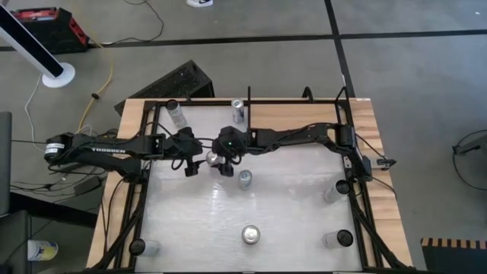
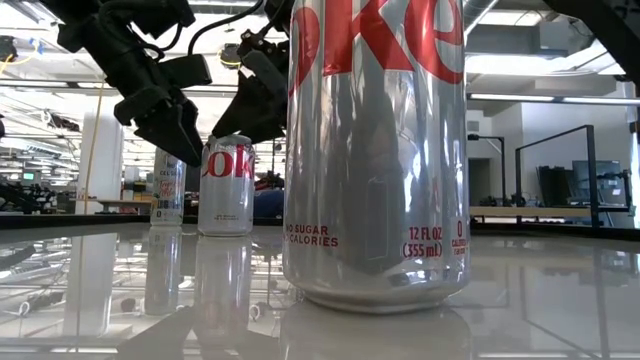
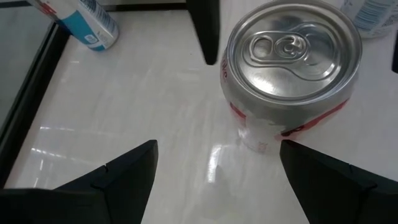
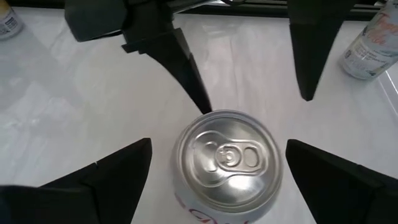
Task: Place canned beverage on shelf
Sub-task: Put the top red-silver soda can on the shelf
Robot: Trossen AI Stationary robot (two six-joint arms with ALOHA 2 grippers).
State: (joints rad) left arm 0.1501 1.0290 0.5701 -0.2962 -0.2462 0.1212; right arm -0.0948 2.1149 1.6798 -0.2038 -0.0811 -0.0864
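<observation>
A glossy white surface (image 1: 289,221) carries slim printed cans with dark tops: one near the far left corner (image 1: 176,114), two along the right edge (image 1: 335,190) (image 1: 337,240) and one at the near left corner (image 1: 143,247). On the grey floor beyond lie a black slatted crate (image 1: 179,82), a red-and-black case (image 1: 49,29) and a round white stand base (image 1: 58,74).
</observation>
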